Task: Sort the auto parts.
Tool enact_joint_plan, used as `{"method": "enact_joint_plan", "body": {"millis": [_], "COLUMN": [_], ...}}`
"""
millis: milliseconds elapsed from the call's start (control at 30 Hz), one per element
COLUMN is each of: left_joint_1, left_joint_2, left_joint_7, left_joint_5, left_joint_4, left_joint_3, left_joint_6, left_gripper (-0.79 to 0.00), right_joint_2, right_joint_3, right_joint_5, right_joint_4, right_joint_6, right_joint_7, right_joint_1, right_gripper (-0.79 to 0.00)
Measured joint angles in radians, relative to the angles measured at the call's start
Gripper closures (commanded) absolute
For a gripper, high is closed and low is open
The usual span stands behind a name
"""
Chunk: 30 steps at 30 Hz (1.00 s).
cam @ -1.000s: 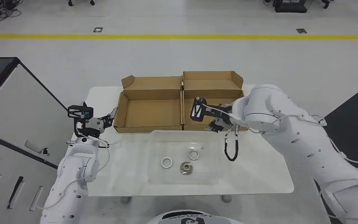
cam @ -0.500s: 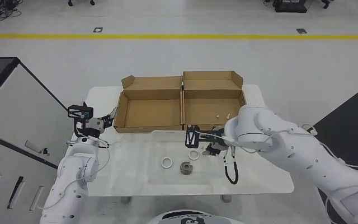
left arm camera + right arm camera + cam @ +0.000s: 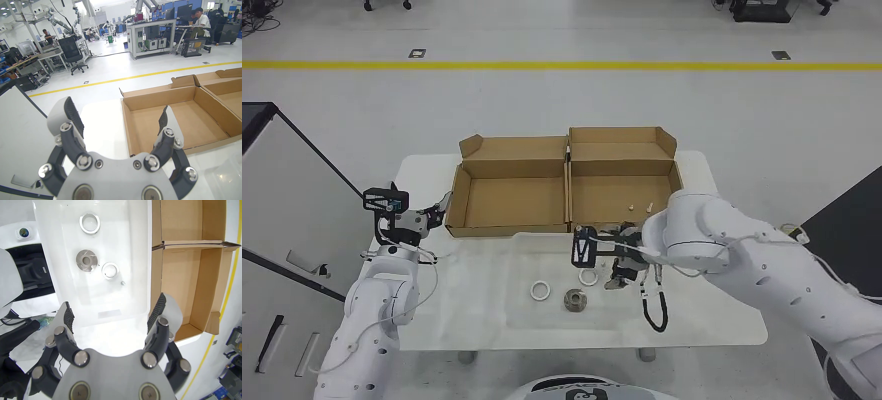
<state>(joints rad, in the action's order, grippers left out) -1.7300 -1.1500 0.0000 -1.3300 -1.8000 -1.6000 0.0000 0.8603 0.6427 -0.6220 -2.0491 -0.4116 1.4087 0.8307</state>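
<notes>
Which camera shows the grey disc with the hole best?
The right wrist view: the grey disc lies large in the white tray, its centre hole plain. The top view shows it far smaller. The left wrist view faces the cardboard box.

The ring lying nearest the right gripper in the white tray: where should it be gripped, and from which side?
Probably from straight above: the ring lies flat on the tray, hole up. Pinch its wall, one jaw of the open right gripper inside the hole, on the side away from the flanged disc close by.
</notes>
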Motion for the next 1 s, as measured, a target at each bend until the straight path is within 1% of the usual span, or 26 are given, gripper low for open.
{"method": "enact_joint_plan", "body": {"millis": [200, 433, 567, 633, 667, 733, 767, 867, 900, 1000], "left_joint_1": [0.0, 0.0, 0.0, 0.0, 0.0, 0.0, 0.0, 0.0, 0.0, 0.0], "left_joint_2": [0.0, 0.0, 0.0, 0.0, 0.0, 0.0, 0.0, 0.0, 0.0, 0.0], "left_joint_7": [0.0, 0.0, 0.0, 0.0, 0.0, 0.0, 0.0, 0.0, 0.0, 0.0], "left_joint_5": [0.0, 0.0, 0.0, 0.0, 0.0, 0.0, 0.0, 0.0, 0.0, 0.0], "left_joint_4": [0.0, 0.0, 0.0, 0.0, 0.0, 0.0, 0.0, 0.0, 0.0, 0.0], "left_joint_3": [0.0, 0.0, 0.0, 0.0, 0.0, 0.0, 0.0, 0.0, 0.0, 0.0], "left_joint_6": [0.0, 0.0, 0.0, 0.0, 0.0, 0.0, 0.0, 0.0, 0.0, 0.0], "left_gripper": [-0.785, -0.785, -0.785, -0.785, -0.785, -0.785, -0.785, -0.785, -0.785, -0.785], "right_joint_2": [0.012, 0.047, 0.066, 0.076, 0.081, 0.092, 0.096, 0.11, 0.114, 0.127], "right_joint_3": [-0.104, -0.233, -0.274, -0.289, -0.294, -0.305, -0.31, -0.322, -0.325, -0.335], "right_joint_5": [-0.01, 0.023, 0.027, 0.025, 0.025, 0.023, 0.02, 0.008, 0.004, -0.01], "right_joint_4": [0.011, 0.075, 0.124, 0.149, 0.158, 0.185, 0.196, 0.233, 0.243, 0.277], "right_joint_6": [0.039, 0.07, 0.071, 0.066, 0.062, 0.055, 0.055, 0.057, 0.058, 0.062], "right_joint_7": [0.039, 0.07, 0.071, 0.066, 0.062, 0.053, 0.049, 0.038, 0.034, 0.023], "right_joint_1": [-0.033, -0.113, -0.143, -0.151, -0.152, -0.153, -0.154, -0.155, -0.155, -0.154], "right_gripper": [-0.785, -0.785, -0.785, -0.742, -0.705, -0.696, -0.662, -0.603, -0.573, -0.533]}}
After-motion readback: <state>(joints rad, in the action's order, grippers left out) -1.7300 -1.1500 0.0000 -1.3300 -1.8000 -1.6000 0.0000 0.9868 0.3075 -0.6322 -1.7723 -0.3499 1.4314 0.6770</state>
